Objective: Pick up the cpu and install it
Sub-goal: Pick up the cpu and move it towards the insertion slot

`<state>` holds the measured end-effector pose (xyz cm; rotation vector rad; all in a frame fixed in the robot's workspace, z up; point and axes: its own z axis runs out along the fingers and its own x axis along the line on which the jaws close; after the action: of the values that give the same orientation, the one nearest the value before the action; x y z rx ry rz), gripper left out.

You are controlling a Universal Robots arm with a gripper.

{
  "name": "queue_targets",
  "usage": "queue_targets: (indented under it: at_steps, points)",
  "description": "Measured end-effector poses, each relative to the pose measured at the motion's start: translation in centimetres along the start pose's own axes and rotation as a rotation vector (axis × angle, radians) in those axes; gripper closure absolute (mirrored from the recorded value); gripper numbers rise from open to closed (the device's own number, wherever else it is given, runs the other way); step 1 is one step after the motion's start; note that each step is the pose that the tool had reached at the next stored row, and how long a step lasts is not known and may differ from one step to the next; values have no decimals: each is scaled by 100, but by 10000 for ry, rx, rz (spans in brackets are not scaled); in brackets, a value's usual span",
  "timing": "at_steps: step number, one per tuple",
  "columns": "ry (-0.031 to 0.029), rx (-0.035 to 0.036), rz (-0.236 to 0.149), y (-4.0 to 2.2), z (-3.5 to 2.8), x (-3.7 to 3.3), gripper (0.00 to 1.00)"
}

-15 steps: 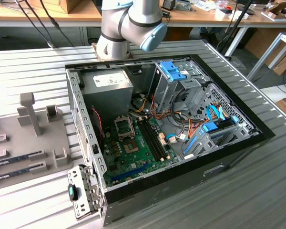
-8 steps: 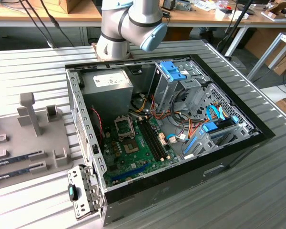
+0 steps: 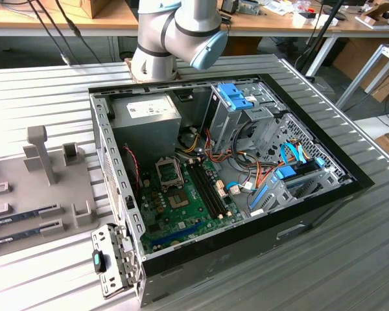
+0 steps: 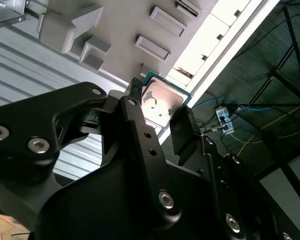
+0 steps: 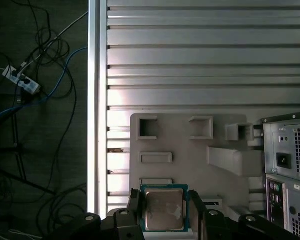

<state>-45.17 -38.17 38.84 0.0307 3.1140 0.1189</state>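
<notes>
The cpu [image 5: 163, 209] is topped with smooth, shiny metal. The hand [image 4: 159, 104] is finished in matt black, the counter [image 5: 205, 50] in ribbed pale metal.

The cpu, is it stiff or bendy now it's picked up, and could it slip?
Likely stiff: the cpu is a flat square with a metal top. Probably light, being so thin. It could slip, since the fingers meet only its narrow edges, and the top looks smooth and shiny.

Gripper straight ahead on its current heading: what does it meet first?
The grey parts tray; the cpu is already held between the fingers in both wrist views. The fingers clearly touch it. Behind the cpu lies the grey parts tray.
</notes>
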Motion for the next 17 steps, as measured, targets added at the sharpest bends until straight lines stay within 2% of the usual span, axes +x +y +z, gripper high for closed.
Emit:
queue_targets:
  at_steps: [10, 17]
  points:
    - [1, 0, 0, 0, -2, 0, 53]
    - [0, 0, 0, 1, -1, -51, 53]
